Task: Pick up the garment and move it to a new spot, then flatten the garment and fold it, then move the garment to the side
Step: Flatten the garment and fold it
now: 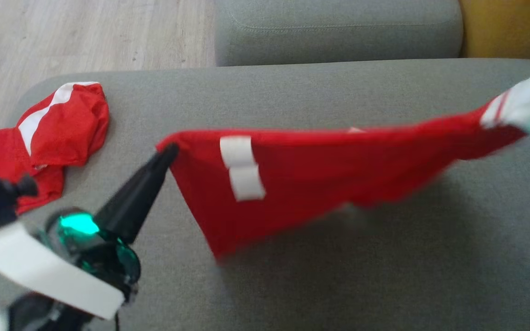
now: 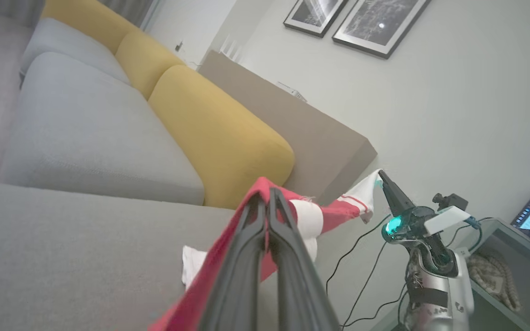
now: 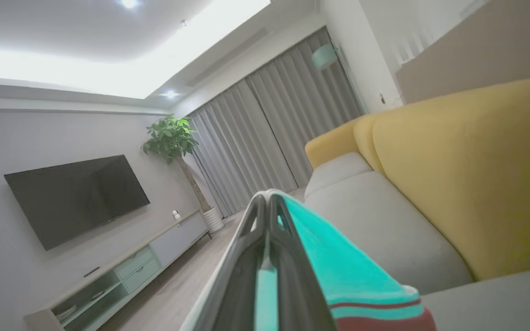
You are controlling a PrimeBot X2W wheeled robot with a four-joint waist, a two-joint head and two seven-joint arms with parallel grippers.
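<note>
Grey sofa seat (image 1: 292, 92) is lying under the garment (image 1: 320, 170), which is hanging stretched across mid-frame. The left claw (image 1: 169, 150) is pinching its red corner at centre-left, and the right claw (image 2: 380, 175) is pinching the white sleeve (image 1: 522, 103) at far right, seemingly holding it taut for flattening.

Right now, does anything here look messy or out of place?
Yes: a second red-and-white garment lies crumpled at the grey cushion's left corner, while the jersey hangs stretched between the left tool and right tool.

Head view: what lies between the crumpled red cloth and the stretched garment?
Bare grey cushion, crossed by the left gripper pinching the garment; the head view shows it.
</note>
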